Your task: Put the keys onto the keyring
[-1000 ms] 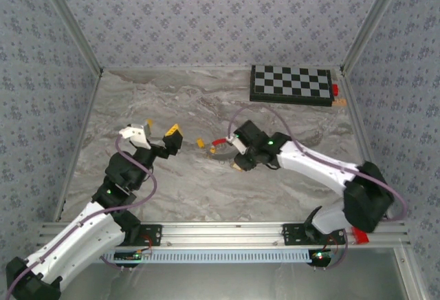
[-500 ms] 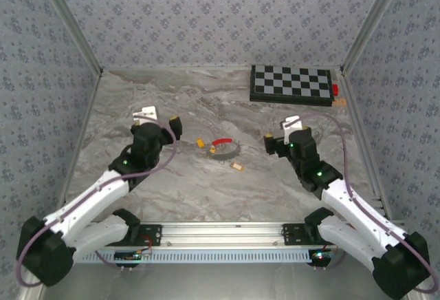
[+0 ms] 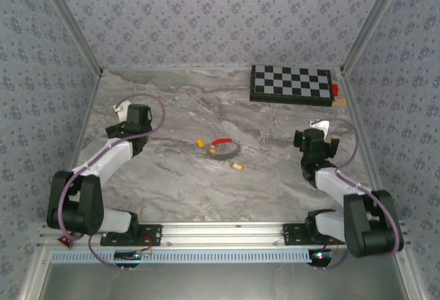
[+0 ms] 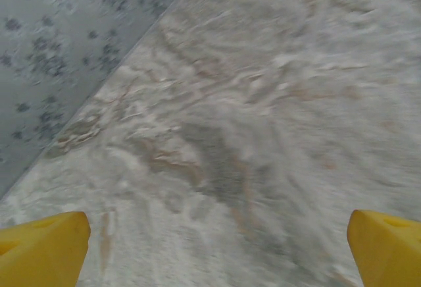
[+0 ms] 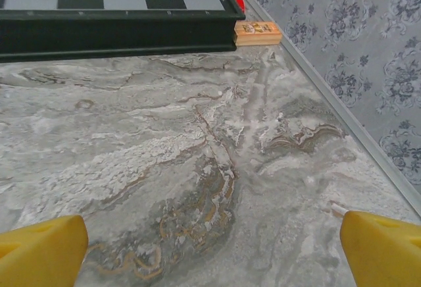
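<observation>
Keyring (image 3: 225, 150) lies flat mid-table in top view; yellow key (image 3: 201, 144) just left of it, tan key (image 3: 237, 167) just near-right of it, neither threaded; key axes too small to tell; left arm (image 3: 110, 157) well left of ring, right arm (image 3: 328, 176) well right, about equally far. Left wrist view: left gripper (image 4: 214, 251) spread wide, holding nothing, aimed at the wall (image 4: 59, 43), away from ring. Right wrist view: right gripper (image 5: 210, 251) spread wide, holding nothing, facing the chessboard (image 5: 112, 10), also away from ring.
</observation>
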`<state>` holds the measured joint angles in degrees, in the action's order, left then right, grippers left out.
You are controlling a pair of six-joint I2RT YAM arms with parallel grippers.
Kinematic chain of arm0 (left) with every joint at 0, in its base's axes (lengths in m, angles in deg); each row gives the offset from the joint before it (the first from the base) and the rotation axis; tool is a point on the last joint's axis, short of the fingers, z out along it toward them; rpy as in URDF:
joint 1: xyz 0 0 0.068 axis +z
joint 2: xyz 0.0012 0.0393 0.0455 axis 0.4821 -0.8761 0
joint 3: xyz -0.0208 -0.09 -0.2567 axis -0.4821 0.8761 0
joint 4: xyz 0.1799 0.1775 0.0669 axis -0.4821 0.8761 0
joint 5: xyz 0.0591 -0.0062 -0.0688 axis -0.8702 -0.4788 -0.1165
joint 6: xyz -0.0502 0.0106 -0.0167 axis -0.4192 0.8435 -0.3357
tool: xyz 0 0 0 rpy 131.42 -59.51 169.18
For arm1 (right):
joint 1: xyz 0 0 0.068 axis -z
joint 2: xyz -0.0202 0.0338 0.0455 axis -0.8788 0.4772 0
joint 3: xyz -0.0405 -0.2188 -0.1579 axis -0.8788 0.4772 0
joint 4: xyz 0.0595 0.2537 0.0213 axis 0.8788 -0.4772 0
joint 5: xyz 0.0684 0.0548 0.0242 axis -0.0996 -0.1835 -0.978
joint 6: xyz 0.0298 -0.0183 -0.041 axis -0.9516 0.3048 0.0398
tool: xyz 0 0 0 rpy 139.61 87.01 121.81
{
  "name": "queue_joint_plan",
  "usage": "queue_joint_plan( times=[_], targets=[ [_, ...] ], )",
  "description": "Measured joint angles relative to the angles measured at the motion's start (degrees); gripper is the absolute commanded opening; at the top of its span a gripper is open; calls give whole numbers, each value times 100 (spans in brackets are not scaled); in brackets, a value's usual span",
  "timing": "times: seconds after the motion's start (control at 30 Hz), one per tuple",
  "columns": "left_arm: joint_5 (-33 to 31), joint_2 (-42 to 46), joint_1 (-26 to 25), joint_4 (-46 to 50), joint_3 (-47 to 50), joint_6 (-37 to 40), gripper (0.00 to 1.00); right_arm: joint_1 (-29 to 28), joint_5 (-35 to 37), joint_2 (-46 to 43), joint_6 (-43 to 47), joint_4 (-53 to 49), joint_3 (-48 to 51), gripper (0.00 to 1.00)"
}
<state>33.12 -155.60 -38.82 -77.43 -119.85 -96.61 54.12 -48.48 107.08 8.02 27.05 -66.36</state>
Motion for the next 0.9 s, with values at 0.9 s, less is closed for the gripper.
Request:
queue_joint_plan(
  times=[0.9],
  targets=[
    [2651, -879, 964, -5080, 2127, 2015, 100, 577, -1578, 1784, 640, 2903, 129, 100]
  ],
)
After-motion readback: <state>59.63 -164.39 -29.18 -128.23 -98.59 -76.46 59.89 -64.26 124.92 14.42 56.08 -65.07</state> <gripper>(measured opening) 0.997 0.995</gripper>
